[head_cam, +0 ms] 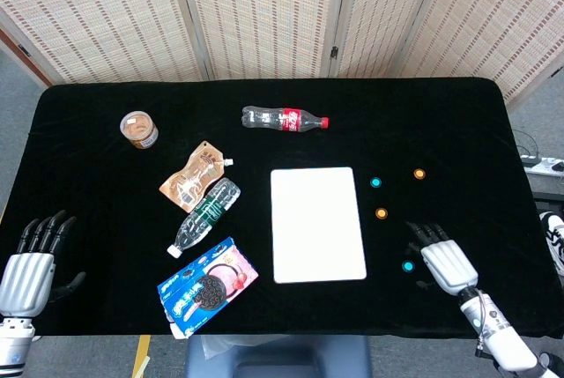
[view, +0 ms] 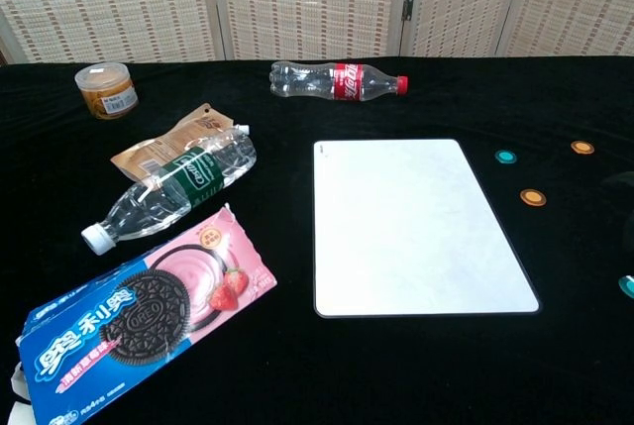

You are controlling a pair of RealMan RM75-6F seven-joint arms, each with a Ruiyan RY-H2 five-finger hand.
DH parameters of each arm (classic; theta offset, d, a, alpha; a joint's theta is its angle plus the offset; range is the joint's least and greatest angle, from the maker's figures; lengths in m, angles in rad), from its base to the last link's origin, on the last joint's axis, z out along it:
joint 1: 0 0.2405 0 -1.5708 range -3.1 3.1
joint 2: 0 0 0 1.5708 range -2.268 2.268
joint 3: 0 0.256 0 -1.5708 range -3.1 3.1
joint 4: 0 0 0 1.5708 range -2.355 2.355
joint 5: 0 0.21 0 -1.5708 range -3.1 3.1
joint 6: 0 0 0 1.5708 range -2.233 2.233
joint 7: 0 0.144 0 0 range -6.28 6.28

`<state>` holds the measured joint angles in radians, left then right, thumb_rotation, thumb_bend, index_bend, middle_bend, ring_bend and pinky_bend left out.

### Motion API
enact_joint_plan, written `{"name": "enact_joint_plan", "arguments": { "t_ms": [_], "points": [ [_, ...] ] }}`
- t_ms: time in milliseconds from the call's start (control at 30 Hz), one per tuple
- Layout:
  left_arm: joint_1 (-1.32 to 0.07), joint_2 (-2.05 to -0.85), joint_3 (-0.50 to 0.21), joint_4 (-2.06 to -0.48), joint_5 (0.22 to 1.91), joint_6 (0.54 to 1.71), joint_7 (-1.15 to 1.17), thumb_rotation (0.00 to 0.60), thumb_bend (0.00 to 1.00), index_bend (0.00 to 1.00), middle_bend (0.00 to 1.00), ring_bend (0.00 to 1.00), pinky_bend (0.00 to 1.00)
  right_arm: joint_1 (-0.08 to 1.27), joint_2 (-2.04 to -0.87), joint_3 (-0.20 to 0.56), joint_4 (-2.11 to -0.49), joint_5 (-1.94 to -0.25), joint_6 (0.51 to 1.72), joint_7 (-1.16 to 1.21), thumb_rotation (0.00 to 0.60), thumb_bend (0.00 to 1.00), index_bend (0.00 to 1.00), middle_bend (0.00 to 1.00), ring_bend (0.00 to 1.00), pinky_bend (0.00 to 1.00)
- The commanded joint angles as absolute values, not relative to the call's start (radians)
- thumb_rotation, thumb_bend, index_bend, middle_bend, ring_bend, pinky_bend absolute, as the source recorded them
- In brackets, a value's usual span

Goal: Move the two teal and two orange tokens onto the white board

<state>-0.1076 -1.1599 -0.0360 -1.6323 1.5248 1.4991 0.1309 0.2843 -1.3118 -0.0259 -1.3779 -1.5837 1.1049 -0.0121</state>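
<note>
The white board [head_cam: 317, 224] [view: 421, 226] lies flat near the table's middle. To its right lie several tokens: a teal token [head_cam: 376, 182] [view: 506, 157], an orange token [head_cam: 419, 174] [view: 582, 148], a second orange token [head_cam: 382, 213] [view: 533, 197] and a second teal token [head_cam: 408, 266] [view: 628, 286]. My right hand [head_cam: 443, 262] hovers just right of the near teal token, fingers apart, holding nothing. My left hand [head_cam: 33, 259] stays at the table's front left corner, open and empty. Only my right hand's fingertips show, dimly, at the right edge of the chest view.
Left of the board lie a cookie pack [head_cam: 208, 285], a clear water bottle [head_cam: 204, 217] and a brown pouch [head_cam: 192, 176]. A cola bottle [head_cam: 284, 119] lies behind the board, and a small jar [head_cam: 139, 129] stands at the far left.
</note>
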Motion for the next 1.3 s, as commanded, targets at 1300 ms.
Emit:
{"name": "enact_joint_plan", "arguments": {
  "t_ms": [1300],
  "points": [
    [-0.105, -1.18, -0.035, -1.598, 1.512, 1.489, 0.114, 0.6, 0.25, 0.11, 0.05, 0.06, 0.0, 0.342, -1.375, -0.043, -1.297, -1.533, 1.062, 0.016, 0.6, 0.36, 0.52, 0.13, 0.02, 0.0]
  ]
}}
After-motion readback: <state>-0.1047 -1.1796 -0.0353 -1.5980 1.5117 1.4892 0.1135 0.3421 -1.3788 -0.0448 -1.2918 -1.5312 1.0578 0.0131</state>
